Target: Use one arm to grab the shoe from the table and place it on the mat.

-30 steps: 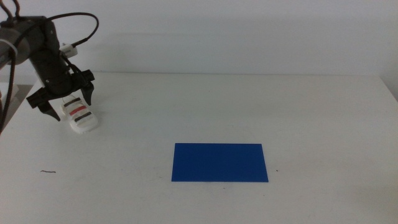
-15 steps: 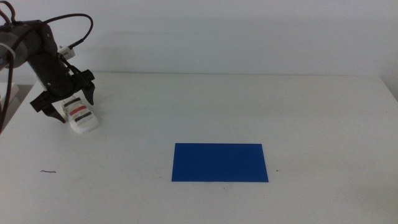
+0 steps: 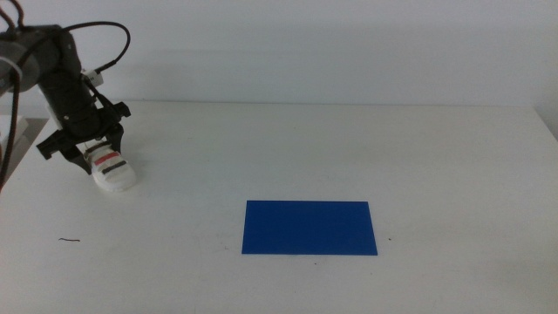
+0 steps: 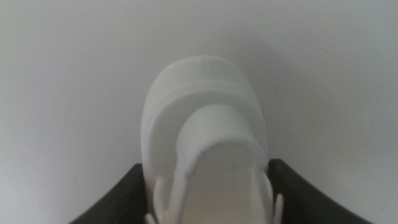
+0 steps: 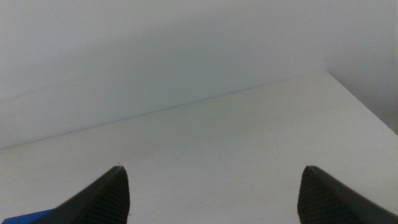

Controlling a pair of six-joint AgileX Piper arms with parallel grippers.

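The white shoe (image 3: 112,170) with black and red straps lies on the white table (image 3: 366,139) at the far left. It fills the left wrist view (image 4: 199,106), toe pointing away. My left gripper (image 3: 87,148) is down over the shoe's heel end, partly closed, with one dark jaw close on each side of the shoe (image 4: 207,171). The jaws touch it. The blue mat (image 3: 309,228) lies flat near the table's front middle, well to the right of the shoe. My right gripper (image 5: 211,180) is open and empty, out of the middle view.
A small dark mark (image 3: 68,240) lies on the table near the front left. A corner of the mat (image 5: 18,219) shows in the right wrist view, along with the table's far edge (image 5: 249,87) and the pale wall behind.
My left gripper has shifted slightly toward the front. The shoe has shifted slightly toward the front left; the mat has not moved.
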